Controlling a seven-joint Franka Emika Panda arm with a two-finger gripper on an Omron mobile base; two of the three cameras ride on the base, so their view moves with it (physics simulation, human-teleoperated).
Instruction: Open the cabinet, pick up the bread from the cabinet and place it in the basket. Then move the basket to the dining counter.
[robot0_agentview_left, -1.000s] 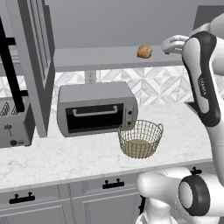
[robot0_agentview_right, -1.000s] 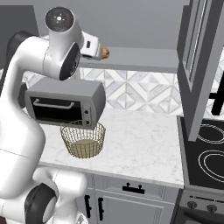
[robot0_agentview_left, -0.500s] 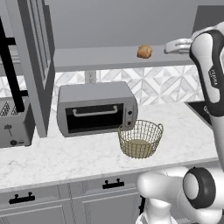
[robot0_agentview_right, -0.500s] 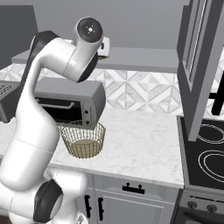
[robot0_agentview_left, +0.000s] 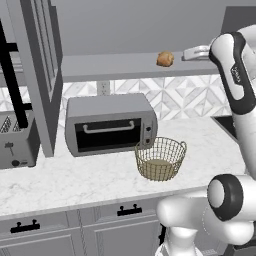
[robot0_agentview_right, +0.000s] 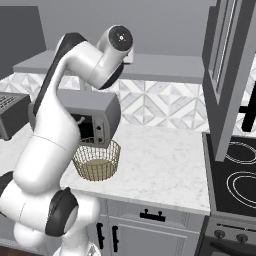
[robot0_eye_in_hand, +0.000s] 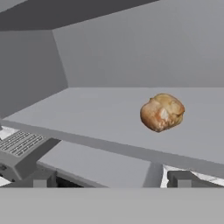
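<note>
The cabinet (robot0_agentview_left: 45, 75) stands open, its door swung out to the left. On its grey shelf (robot0_agentview_left: 115, 66) lies the bread (robot0_agentview_left: 165, 58), a small golden-brown roll. My gripper (robot0_agentview_left: 187, 53) is at shelf height just right of the bread, not touching it. In the hand view the bread (robot0_eye_in_hand: 162, 112) lies ahead and to the right, beyond the gripper (robot0_eye_in_hand: 111, 179), whose fingertips (robot0_eye_in_hand: 41, 178) stand wide apart with nothing between them. The wire basket (robot0_agentview_left: 160, 157) sits on the marble counter below, right of the toaster oven, and also shows as the basket (robot0_agentview_right: 96, 160). The dining counter is out of view.
A grey toaster oven (robot0_agentview_left: 110, 125) stands under the shelf, with a toaster (robot0_agentview_left: 15, 140) at far left. The other open cabinet door (robot0_agentview_right: 225, 75) hangs over the stove (robot0_agentview_right: 240, 180). Bare marble counter (robot0_agentview_right: 160, 165) lies right of the basket.
The arm's wrist has swung across in front of the shelf, hiding the bread in the right base view. The hand stays beside the bread, jaws still open. Bread and basket have not moved.
</note>
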